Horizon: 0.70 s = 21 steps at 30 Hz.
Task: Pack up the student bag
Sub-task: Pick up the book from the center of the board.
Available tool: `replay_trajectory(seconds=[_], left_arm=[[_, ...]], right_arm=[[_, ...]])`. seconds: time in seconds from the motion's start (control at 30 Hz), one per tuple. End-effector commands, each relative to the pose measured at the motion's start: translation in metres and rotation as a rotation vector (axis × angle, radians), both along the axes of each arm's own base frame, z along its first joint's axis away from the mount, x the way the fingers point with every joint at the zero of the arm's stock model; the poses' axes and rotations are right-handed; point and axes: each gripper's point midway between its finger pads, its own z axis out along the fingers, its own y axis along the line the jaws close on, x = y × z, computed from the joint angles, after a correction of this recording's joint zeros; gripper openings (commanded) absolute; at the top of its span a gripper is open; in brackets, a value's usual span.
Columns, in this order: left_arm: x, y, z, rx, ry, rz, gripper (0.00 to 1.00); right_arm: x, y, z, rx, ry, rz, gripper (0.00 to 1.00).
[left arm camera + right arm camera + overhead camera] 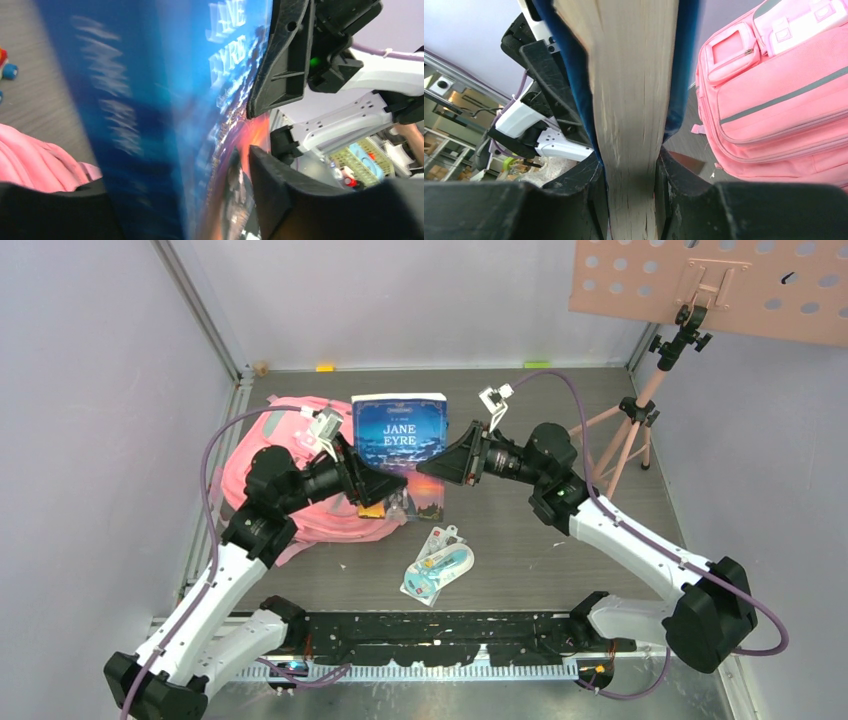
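A blue "Jane Eyre" book [400, 435] is held upright above the table between both grippers. My left gripper [385, 483] is closing on its spine side; in the left wrist view the book [165, 115] fills the space between the gripper's [185, 200] fingers. My right gripper [448, 465] is shut on the page edge, and the pages [631, 100] are clamped in the gripper [630, 170]. The pink student bag [285, 455] lies flat at the left behind my left arm. Its front pockets show in the right wrist view [774, 100], and a corner shows in the left wrist view [35, 160].
A blister pack with a light blue item [438, 565] lies on the table in front of the book. A small orange object [372, 510] sits beside the bag under the book. A tripod stand [640, 415] with a pink perforated board [720, 280] stands at the back right.
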Motion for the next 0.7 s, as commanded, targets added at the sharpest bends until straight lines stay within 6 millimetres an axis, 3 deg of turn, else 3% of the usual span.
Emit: replay_trajectory(seconds=[0.0, 0.17, 0.2, 0.27, 0.3, 0.33, 0.4, 0.5, 0.63, 0.67], left_arm=[[-0.012, -0.006, 0.026, -0.081, -0.086, -0.069, 0.43], [-0.018, -0.003, 0.026, -0.087, -0.112, -0.069, 0.03], [-0.019, -0.002, 0.025, -0.083, -0.123, -0.069, 0.0], [-0.024, 0.001, 0.028, -0.079, -0.159, -0.073, 0.0], [-0.027, 0.002, 0.031, -0.08, -0.177, -0.075, 0.0], [-0.029, 0.004, 0.036, -0.083, -0.196, -0.074, 0.0], [-0.034, 0.007, 0.049, -0.096, -0.242, -0.074, 0.0], [-0.042, 0.012, 0.071, -0.114, -0.307, -0.067, 0.0], [-0.054, 0.014, 0.102, -0.147, -0.37, -0.091, 0.0], [-0.058, 0.014, 0.109, -0.155, -0.385, -0.106, 0.0]], right_arm=[[-0.019, -0.015, 0.072, 0.171, -0.228, -0.018, 0.0], [0.008, -0.018, 0.04, 0.077, -0.151, -0.155, 0.02], [0.015, -0.02, 0.032, 0.05, -0.133, -0.195, 0.07], [0.023, -0.024, 0.02, 0.019, -0.115, -0.238, 0.47], [0.026, -0.026, 0.017, 0.011, -0.107, -0.253, 0.59], [0.029, -0.027, 0.012, 0.003, -0.092, -0.265, 0.79], [0.032, -0.028, 0.006, 0.0, -0.066, -0.262, 0.93], [0.025, -0.023, 0.003, 0.025, -0.043, -0.172, 0.98], [-0.002, -0.014, 0.022, 0.122, -0.052, 0.032, 0.99], [-0.008, -0.014, 0.035, 0.158, -0.093, 0.064, 0.99]])
